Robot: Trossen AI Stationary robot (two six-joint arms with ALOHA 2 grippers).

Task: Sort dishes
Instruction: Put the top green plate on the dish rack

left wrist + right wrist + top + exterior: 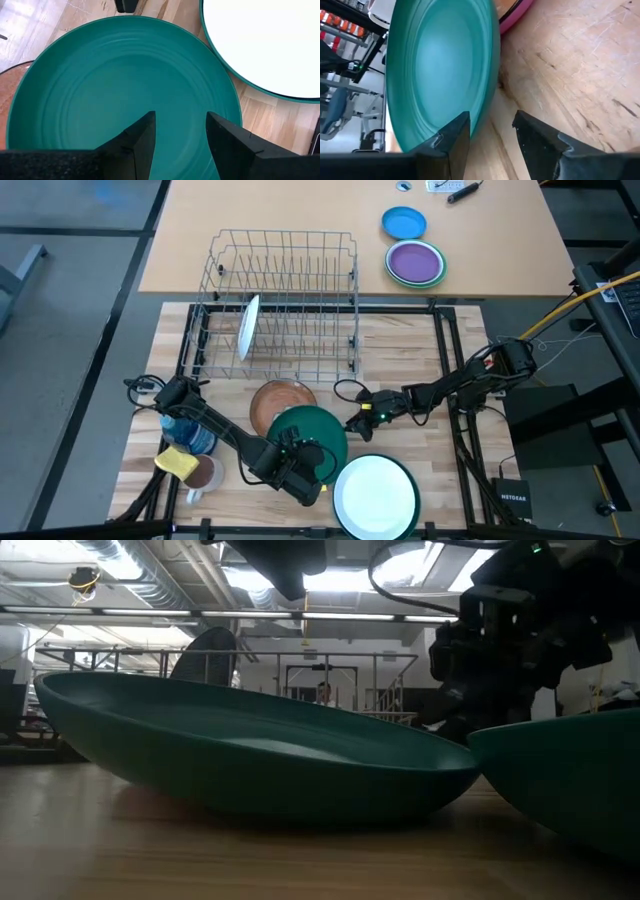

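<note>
A dark green plate lies in the middle of the table, and its far left edge overlaps a brown plate. In the low view the green plate sits tilted, its left side higher. A large white green-rimmed plate lies at the near edge. My left gripper is open and hovers over the green plate's near part. My right gripper is open, low at the green plate's right rim, also in the high view. A white plate stands on edge in the wire rack.
A blue cup, a yellow sponge and a mug stand at the near left. A small blue dish and a purple dish lie on the far table. Bare wood shows to the right of the rack.
</note>
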